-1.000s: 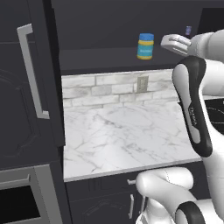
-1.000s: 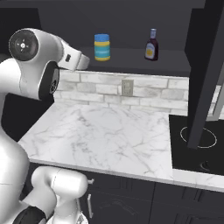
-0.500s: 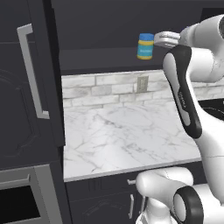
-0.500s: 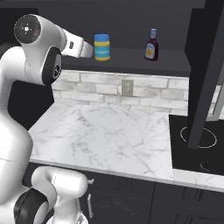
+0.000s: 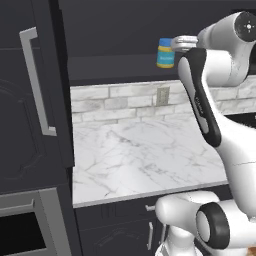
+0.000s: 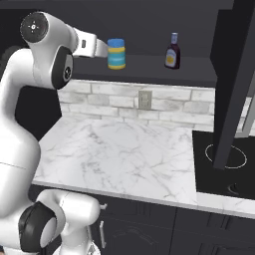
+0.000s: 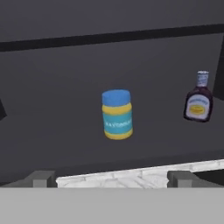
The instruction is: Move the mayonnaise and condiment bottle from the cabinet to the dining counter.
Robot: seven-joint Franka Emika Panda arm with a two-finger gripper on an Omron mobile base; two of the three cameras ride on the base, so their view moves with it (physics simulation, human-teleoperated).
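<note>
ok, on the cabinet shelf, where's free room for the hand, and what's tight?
Bare shelf between the mayonnaise and the condiment bottle, and more to the jar's far side in the hand view. The open gripper is lined up on the jar. Tightest spot: right of the bottle, near the open cabinet door.
</note>
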